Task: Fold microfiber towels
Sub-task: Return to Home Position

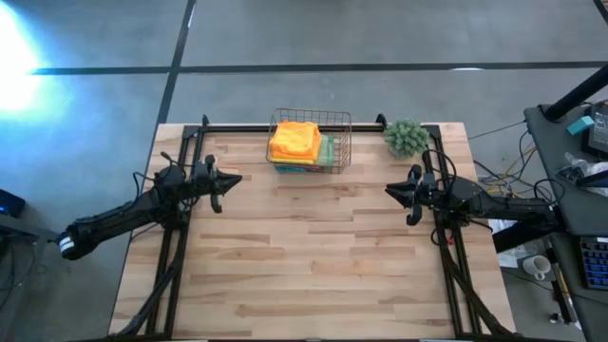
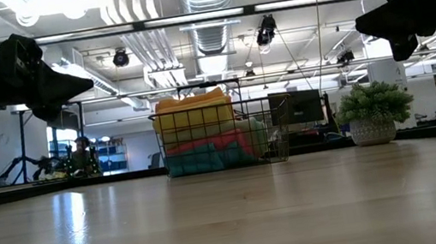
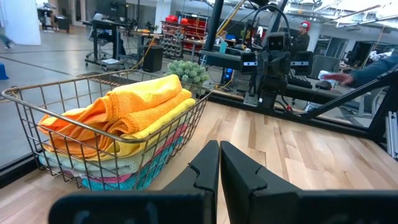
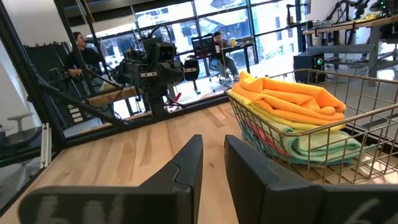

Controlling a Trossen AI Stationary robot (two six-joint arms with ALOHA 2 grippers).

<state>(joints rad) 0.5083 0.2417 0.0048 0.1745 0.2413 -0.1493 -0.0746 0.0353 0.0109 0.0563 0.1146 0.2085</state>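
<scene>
The microfiber towels (image 1: 294,141) lie in a folded stack inside a wire basket (image 1: 340,152) at the far middle of the table. Orange is on top (image 3: 124,106), with yellow, pink, pale green and teal layers beneath (image 4: 292,99). My left gripper (image 1: 233,179) hovers above the table's left side, pointing level toward the middle, its fingers shut together (image 3: 219,155) on nothing. My right gripper (image 1: 389,190) hovers above the right side, facing it. A narrow gap shows between its fingers (image 4: 212,146), with nothing in it. Both stand short of the basket (image 2: 220,135).
A small green plant in a pot (image 1: 407,138) stands at the far right corner, beside the basket (image 2: 375,111). Black frame rails run along the table's left, right and far edges (image 1: 285,125). Bare wooden tabletop (image 1: 313,256) spreads between the arms and toward the near edge.
</scene>
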